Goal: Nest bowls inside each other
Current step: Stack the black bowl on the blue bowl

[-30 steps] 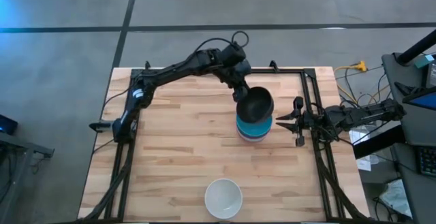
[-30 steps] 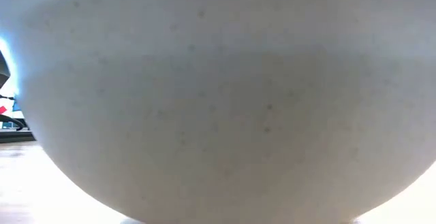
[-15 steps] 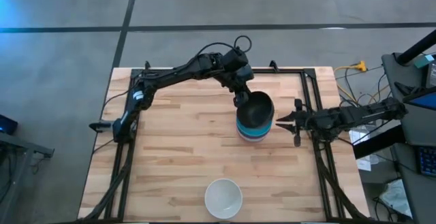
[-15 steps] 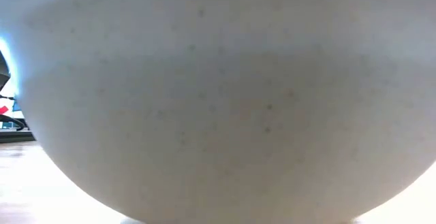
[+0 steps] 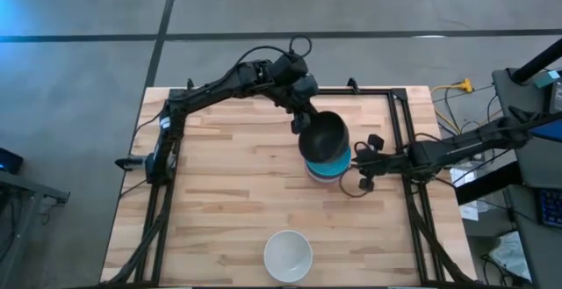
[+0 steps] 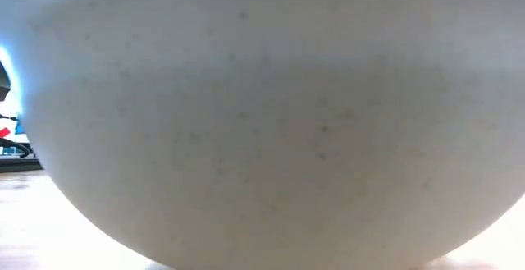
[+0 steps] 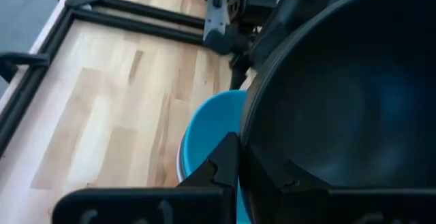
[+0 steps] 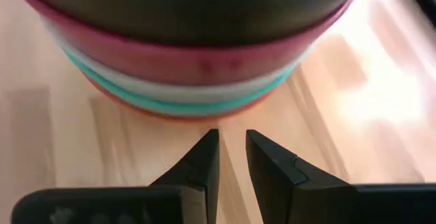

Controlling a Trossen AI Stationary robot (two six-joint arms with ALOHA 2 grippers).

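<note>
Left gripper (image 5: 305, 124) fingers (image 7: 228, 161) are clamped on the rim of a round black plastic bowl (image 5: 323, 136), which sits tilted over the top of the stack of nested plastic bowls (image 5: 327, 168) mid-surface; whether it is seated I can't tell. In the left wrist view the black bowl fills the right part of the frame, with the light blue bowl (image 7: 208, 139) showing under it.

Right gripper (image 5: 363, 161) sits low, just beside the stack's right side, fingers (image 8: 204, 159) narrow with a slim gap, holding nothing. Its wrist view shows stacked rims: magenta (image 8: 204, 60), white, teal, red at the base; the top is cut off.

A lone white round plastic bowl (image 5: 288, 256) stands at the near edge of the wooden surface (image 5: 228, 192), well apart from the stack. It blocks nearly the whole low view.
</note>
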